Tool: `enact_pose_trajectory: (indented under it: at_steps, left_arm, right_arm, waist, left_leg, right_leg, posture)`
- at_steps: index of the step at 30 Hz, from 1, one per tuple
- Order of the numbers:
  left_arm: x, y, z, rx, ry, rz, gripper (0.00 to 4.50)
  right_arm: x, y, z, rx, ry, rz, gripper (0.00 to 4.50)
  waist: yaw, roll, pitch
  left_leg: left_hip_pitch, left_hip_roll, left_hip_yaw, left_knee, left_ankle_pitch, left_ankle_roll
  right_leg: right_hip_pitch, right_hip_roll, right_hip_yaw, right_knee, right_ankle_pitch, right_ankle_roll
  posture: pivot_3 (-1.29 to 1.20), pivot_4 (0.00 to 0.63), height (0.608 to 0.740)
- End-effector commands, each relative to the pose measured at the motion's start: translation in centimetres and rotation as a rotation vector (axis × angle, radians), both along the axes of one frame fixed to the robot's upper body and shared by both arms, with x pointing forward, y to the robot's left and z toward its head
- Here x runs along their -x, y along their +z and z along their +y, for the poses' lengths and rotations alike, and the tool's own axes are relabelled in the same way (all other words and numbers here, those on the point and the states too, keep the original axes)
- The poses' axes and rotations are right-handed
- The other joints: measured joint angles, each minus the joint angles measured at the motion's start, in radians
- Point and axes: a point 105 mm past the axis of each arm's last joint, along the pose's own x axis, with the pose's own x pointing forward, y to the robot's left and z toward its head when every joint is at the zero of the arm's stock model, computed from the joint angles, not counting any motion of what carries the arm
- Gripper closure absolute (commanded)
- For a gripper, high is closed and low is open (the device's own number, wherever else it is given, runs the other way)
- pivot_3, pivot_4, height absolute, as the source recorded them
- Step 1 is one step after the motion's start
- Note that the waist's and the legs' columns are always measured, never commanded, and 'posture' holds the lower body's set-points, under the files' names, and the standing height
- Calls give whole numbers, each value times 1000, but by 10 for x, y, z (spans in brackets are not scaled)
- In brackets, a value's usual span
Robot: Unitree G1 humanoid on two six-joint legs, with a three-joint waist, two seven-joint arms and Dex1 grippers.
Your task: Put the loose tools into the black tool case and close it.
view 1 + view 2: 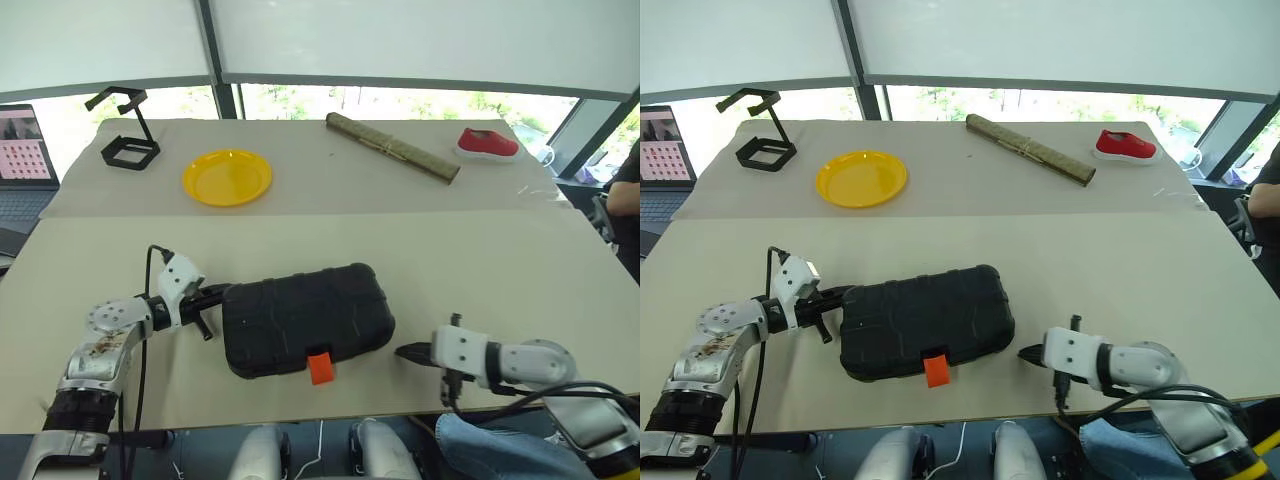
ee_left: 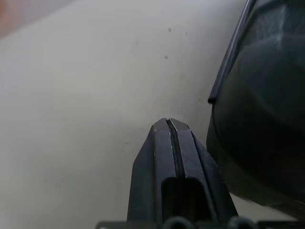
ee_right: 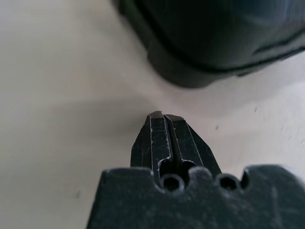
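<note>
The black tool case point(image 1: 305, 318) lay shut on the near part of the tabletop point(image 1: 480, 260), lid down, its small orange latch point(image 1: 320, 368) hanging at the front edge toward the robot. No loose tools were to be seen on the tabletop around it, so the packing step looked done and the closing step in hand or just finishing. The left claw point(image 1: 214, 295) sat at the case's left end, tips just beside or touching the shell, both fingers point(image 2: 174, 157) pressed together with nothing between them. The right claw point(image 1: 408, 352) rested low near the case's right front corner, a little apart from it, likewise pinched closed and empty; the wrist view showed its tips just short of the case's rounded edge. Whether the latch was snapped home could not be told; it stuck out past the rim, which suggested it might not be. The next move likely called for a claw to press that latch flat against the case front while the other steadied the shell from sliding.
</note>
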Motion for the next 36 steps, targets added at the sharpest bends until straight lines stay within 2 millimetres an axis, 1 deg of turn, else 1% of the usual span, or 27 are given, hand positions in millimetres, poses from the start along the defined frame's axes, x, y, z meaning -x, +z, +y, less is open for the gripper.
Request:
enact_pose_trajectory:
  at_steps: [1,4,6,9,13,18,20,21,22,24,28,30,33,36]
  left_arm:
    - [8,4,-3,24,-28,26,4481]
    - [19,3,-3,29,-32,42,4481]
    - [28,2,3,49,18,51,4481]
    - [36,1,9,57,62,51,4481]
    - [52,3,15,121,150,45,4481]
    - [56,8,14,153,187,14,4481]
    - [53,20,21,142,190,-39,4481]
    - [48,31,28,176,223,-67,4481]
    - [44,43,31,219,232,-89,4481]
    - [45,60,24,257,167,-86,4481]
    - [50,70,-7,223,-49,-15,4481]
    - [43,75,-17,190,-106,-25,4481]
    - [25,86,-29,178,-153,-78,4481]
    - [19,92,-48,166,-247,-82,4481]
  right_arm:
    - [-7,-7,13,23,-2,26,4500]
    - [-25,2,17,2,-34,-28,4500]
    - [-40,8,18,-11,-59,-67,4500]
    - [-52,12,18,-15,-71,-89,4500]
    - [-79,21,21,-45,-95,-144,4500]
    - [-101,24,20,-57,-118,-180,4500]
    - [-102,24,15,-46,-104,-174,4500]
    - [-101,26,9,-44,-102,-168,4500]
    - [-99,29,5,-51,-100,-161,4500]
    - [-91,34,-7,-72,-101,-132,4500]
    - [-59,37,-23,-70,-38,-55,4500]
    - [-41,35,-26,-64,-16,12,4500]
    - [-12,27,-26,-42,26,108,4500]
    - [8,23,-22,-36,48,162,4500]
  waist:
    - [0,0,0]
    - [-8,-1,0]
    - [-12,0,0]
    - [-6,0,0]
    - [-1,1,1]
    - [10,3,2]
    - [15,3,2]
    - [16,3,2]
    - [18,3,2]
    - [24,3,2]
    - [30,5,3]
    - [29,5,3]
    - [30,5,3]
    - [28,5,3]
  left_leg:
    - [1,2,2,0,0,0]
    - [2,6,4,0,0,-1]
    - [4,8,6,-1,0,-2]
    - [6,9,8,-2,0,-2]
    - [6,9,11,-2,-1,-4]
    - [6,8,12,-2,-1,-4]
    - [5,7,12,-2,-1,-4]
    - [5,7,11,-2,-1,-4]
    - [4,7,11,-2,-1,-4]
    - [3,7,11,-1,-1,-4]
    - [1,6,10,-2,-2,-3]
    - [1,5,11,-2,-2,-3]
    - [1,5,10,-2,-2,-3]
    - [1,5,10,-1,-2,-3]
  right_leg:
    - [0,1,0,0,0,-1]
    - [-1,3,1,1,0,-4]
    - [-1,5,3,2,0,-6]
    - [-1,5,4,3,0,-6]
    - [-2,4,6,2,0,-6]
    - [-3,3,5,2,0,-6]
    - [-3,3,5,2,0,-6]
    - [-3,3,4,2,0,-6]
    - [-3,2,4,2,0,-6]
    - [-4,1,3,2,0,-6]
    - [-3,0,1,0,1,-5]
    - [-3,-1,1,0,1,-4]
    - [-3,1,1,0,0,-4]
    - [-3,1,1,0,0,-4]
  posture:
    - [0,150,740]
    - [0,150,740]
    - [0,150,740]
    - [0,150,740]
    - [0,150,740]
    - [0,150,740]
    - [0,150,740]
    - [0,150,740]
    - [0,150,740]
    - [0,150,740]
    - [0,150,740]
    - [0,150,740]
    - [0,150,740]
    - [0,150,740]
